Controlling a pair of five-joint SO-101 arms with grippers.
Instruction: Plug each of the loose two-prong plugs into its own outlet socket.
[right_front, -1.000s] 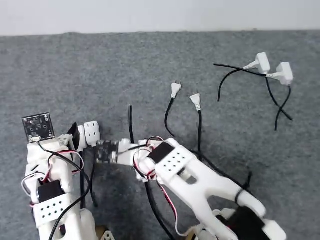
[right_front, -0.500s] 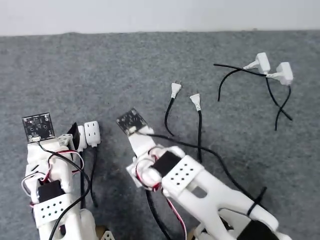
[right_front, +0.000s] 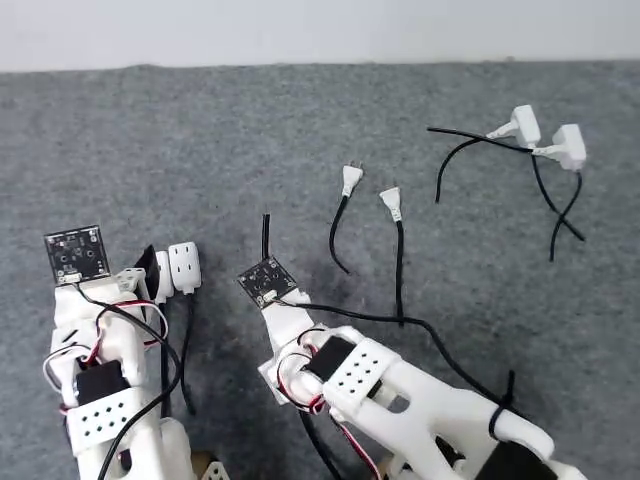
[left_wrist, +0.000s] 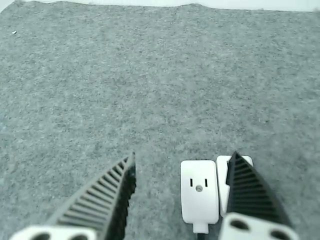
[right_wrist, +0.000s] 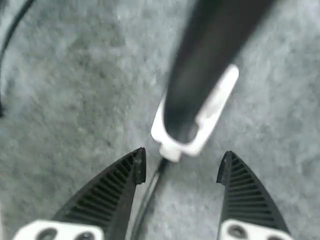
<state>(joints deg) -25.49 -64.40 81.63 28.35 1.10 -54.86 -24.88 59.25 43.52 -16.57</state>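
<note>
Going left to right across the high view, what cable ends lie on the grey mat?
Outlet socket → two-prong plug → second two-prong plug → white connector → another white connector, farthest right.

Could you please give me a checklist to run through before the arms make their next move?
1. The left claw is open: ok.
2. The outlet socket lies between its jaws, slots showing: ok.
3. The right claw is open and holds nothing: ok.
4. The loose plug and the second plug lie free on the carpet: ok.
5. A plug is held by a claw: not ok.
6. The white piece ahead of the right claw is identified: cannot tell, a dark blur covers it.
</note>
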